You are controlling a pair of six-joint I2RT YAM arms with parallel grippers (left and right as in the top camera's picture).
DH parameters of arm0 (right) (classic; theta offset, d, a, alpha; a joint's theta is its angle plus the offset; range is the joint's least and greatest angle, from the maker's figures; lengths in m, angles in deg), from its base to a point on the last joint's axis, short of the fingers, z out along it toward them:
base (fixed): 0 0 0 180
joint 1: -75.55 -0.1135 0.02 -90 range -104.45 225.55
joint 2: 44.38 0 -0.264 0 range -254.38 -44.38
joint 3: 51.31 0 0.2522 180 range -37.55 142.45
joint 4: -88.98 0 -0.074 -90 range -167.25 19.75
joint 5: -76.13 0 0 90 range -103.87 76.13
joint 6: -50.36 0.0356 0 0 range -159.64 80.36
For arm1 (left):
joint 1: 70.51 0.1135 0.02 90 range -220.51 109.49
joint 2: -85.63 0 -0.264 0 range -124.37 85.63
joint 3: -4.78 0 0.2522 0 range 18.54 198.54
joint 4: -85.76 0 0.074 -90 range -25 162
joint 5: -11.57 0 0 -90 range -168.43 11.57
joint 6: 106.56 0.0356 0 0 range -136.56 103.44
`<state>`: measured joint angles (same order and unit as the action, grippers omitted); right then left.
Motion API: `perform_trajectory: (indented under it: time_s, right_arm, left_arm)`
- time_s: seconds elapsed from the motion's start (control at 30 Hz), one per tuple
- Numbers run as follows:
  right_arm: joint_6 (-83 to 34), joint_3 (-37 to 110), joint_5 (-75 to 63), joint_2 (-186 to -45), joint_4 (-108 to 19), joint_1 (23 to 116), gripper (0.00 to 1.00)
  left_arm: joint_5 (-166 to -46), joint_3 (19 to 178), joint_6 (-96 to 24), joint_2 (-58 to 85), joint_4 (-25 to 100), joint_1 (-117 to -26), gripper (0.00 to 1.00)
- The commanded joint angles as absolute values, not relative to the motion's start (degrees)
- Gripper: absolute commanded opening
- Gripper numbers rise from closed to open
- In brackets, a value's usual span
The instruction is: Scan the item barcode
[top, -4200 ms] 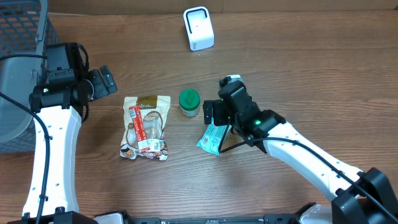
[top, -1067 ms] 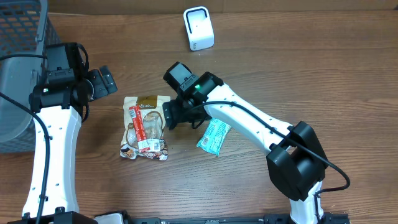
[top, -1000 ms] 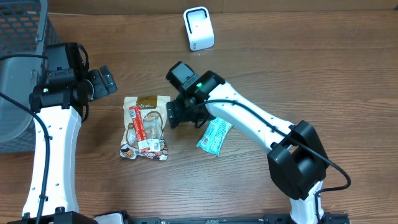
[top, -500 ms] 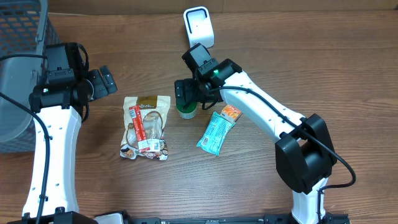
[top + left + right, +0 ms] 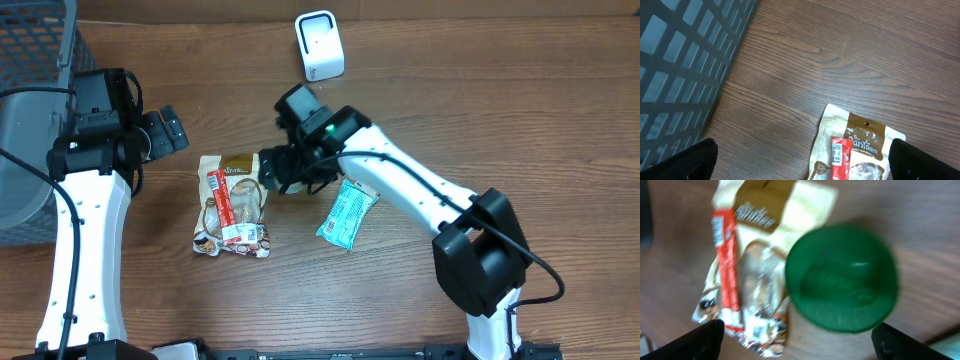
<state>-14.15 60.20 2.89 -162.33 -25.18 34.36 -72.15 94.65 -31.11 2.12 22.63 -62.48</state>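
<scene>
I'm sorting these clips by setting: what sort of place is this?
Probably a mock shop checkout at a lab bench: a small white box-shaped barcode scanner stands on the wooden table, a grey plastic mesh basket sits at its edge, and a beige snack pouch lies nearby.

The green-lidded jar (image 5: 842, 277) stands upright, its round lid facing up and blurred, between the right gripper's (image 5: 800, 341) wide-spread fingers. The white barcode scanner (image 5: 320, 45) stands upright, well beyond those fingertips.
</scene>
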Motion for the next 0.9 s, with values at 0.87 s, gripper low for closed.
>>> perform_trajectory:
  time_s: [0.87]
  right_arm:
    - [-14.54,59.88,5.75,-160.89,-30.27,40.97,0.99]
  left_arm:
    - [-71.87,95.62,-30.04,2.38,22.74,-62.28,1.0]
